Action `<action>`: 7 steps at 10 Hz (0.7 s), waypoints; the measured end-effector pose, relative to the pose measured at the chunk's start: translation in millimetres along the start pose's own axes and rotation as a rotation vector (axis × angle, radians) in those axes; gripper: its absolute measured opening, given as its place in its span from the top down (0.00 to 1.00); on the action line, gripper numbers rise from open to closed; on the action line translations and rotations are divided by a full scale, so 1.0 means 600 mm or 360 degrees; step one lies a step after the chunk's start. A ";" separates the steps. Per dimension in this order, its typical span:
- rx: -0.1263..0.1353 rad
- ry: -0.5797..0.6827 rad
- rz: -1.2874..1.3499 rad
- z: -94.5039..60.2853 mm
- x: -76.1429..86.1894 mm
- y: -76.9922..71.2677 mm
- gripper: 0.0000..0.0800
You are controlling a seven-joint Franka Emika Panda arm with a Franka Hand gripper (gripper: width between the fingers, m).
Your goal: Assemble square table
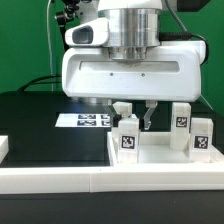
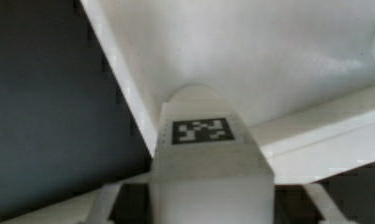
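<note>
Going left to right in the exterior view: marker board [image 1: 85,120] is lying flat on the black table [image 1: 30,115], then the gripper [image 1: 138,117] is hanging over the leg post [image 1: 128,135], w/ more posts standing at right. Post is standing upright, long axis vertical, directly under the claw (wrist view is showing it [image 2: 205,150] centred btwn the fingers). Jaws are partly open, bracketing its top; the pads are gripping it

square table top [image 1: 160,150]: white, flat | leg posts [image 1: 128,135]: upright, tagged

One white tray-like tabletop [image 1: 160,160] sits on the table. Four small white leg posts with tags show in the exterior view: [image 1: 128,137], [image 1: 122,110], [image 1: 182,118] and [image 1: 202,138]. One marker board [image 1: 84,120] lies flat.
</note>
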State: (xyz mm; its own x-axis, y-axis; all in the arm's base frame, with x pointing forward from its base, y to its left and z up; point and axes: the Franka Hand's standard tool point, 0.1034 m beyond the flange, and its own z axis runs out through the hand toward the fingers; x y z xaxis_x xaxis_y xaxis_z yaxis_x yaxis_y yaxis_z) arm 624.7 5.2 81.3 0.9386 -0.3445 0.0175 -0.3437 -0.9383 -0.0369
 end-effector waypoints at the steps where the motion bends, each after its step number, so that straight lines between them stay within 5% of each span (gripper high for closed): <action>1: 0.0001 0.0000 0.0028 0.000 0.000 0.000 0.64; 7: -0.0007 -0.0001 0.0177 -0.002 -0.003 0.007 0.64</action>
State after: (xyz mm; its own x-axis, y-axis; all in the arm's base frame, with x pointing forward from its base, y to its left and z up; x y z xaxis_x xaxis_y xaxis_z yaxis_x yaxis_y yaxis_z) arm 621.8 1.8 82.1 0.8948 -0.4463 0.0128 -0.4457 -0.8946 -0.0340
